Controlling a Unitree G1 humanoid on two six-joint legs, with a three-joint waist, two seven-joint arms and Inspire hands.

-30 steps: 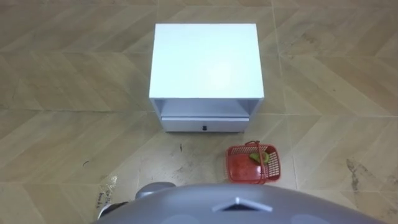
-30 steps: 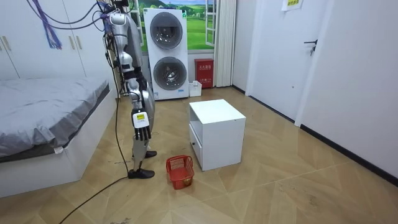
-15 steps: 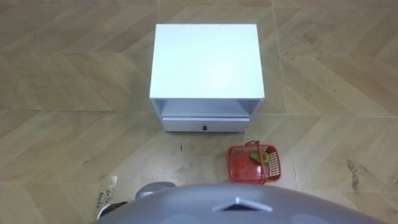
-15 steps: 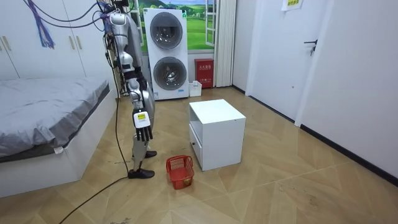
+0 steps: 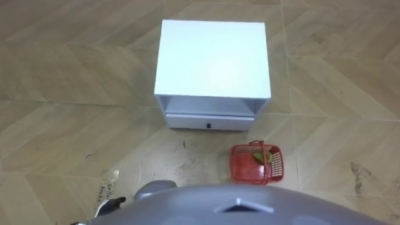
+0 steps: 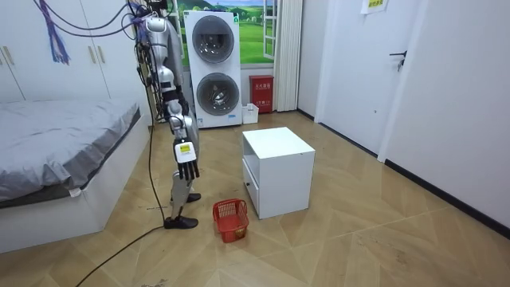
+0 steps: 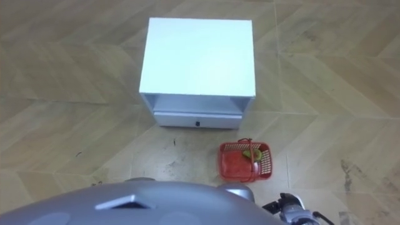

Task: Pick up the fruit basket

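Observation:
The red plastic fruit basket [image 5: 255, 164] stands on the wooden floor, just right of the white cabinet's front, with something green inside and its handle up; it also shows as the basket [image 7: 245, 161] and the basket [image 6: 230, 218]. I stand between the bed and the cabinet, facing the cabinet, with the basket on the floor by my feet. My right hand [image 6: 187, 169] hangs beside my thigh, well above the basket, fingers straight and holding nothing.
A white cabinet [image 5: 213, 67] with an open shelf and a shut drawer stands in front of me. A bed [image 6: 56, 151] lies behind me. Stacked washing machines [image 6: 213, 68] and a door [image 6: 402, 72] line the far walls. Bare floor surrounds the basket.
The eye view has shifted slightly, so the camera moved. In the room view my right arm has barely moved. Basket and cabinet have stayed put.

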